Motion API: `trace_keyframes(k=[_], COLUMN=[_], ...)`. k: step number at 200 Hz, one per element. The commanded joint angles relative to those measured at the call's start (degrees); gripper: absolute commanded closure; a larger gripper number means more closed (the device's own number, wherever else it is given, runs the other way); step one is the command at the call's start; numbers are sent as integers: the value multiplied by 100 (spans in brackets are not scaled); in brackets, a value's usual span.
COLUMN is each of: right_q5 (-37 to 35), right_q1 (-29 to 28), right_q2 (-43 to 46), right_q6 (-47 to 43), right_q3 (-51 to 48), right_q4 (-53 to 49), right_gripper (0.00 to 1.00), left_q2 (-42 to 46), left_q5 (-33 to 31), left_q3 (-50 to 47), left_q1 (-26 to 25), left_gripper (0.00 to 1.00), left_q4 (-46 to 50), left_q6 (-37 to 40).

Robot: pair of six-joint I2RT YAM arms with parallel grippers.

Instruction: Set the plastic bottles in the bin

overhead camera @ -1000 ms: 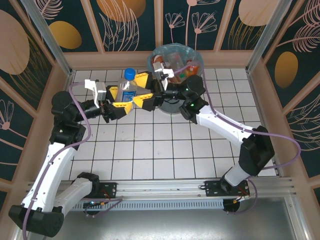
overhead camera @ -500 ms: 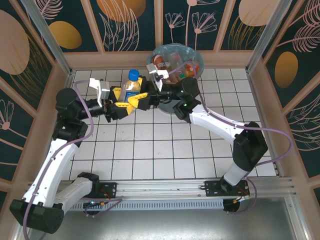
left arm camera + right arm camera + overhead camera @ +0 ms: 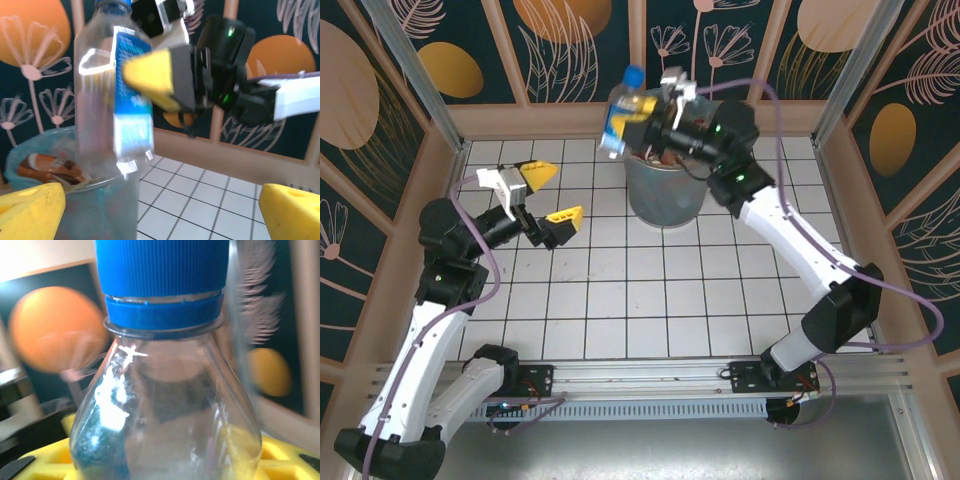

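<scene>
A clear plastic bottle (image 3: 623, 110) with a blue cap and blue label hangs above the left rim of the bin (image 3: 665, 197), with my right gripper (image 3: 642, 112) shut on its body. The right wrist view has the bottle's blue cap (image 3: 160, 275) close up, with yellow fingers (image 3: 287, 460) on either side of the bottle's shoulder. My left gripper (image 3: 549, 194) stands open and empty over the tiles, left of the bin. From the left wrist, the held bottle (image 3: 107, 100) hangs over the blue-lined bin (image 3: 30, 145), where an orange-labelled bottle (image 3: 50, 170) lies inside.
A raised wooden rim (image 3: 535, 118) runs round the white tiled floor (image 3: 650, 290), with patterned wall panels behind it. The right arm (image 3: 790, 240) reaches across the right half toward the bin at the back.
The left gripper let go of the bottle, opened wide and stayed in place. The right gripper closed on the bottle and lifted it up over the bin's rim.
</scene>
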State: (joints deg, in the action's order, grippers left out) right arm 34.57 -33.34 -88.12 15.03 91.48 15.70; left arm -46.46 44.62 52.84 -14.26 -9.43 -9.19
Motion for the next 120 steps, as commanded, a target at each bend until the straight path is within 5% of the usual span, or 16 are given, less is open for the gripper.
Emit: trace_keyframes(k=[1, 28, 59, 120], right_q5=[-2205, -3015, -3429, -4117], right_q1=[166, 163, 170, 317], right_q2=[-355, -1729, -2838, -2867], right_q6=[-1119, -1419, -1520, -1612], right_q3=[1450, 3616, 5221, 5074], right_q4=[-3314, -5600, -6955, -7237], right_gripper=[52, 53, 54, 53], left_q2=[-10, -133, -110, -38], left_q5=[-582, -604, -669, -801], left_q3=[-123, -63, -54, -50], left_q1=[-8, -12, -9, -13], left_gripper=[1, 2, 1, 1], left_q4=[-181, -19, 89, 257], left_q6=[137, 100, 150, 251])
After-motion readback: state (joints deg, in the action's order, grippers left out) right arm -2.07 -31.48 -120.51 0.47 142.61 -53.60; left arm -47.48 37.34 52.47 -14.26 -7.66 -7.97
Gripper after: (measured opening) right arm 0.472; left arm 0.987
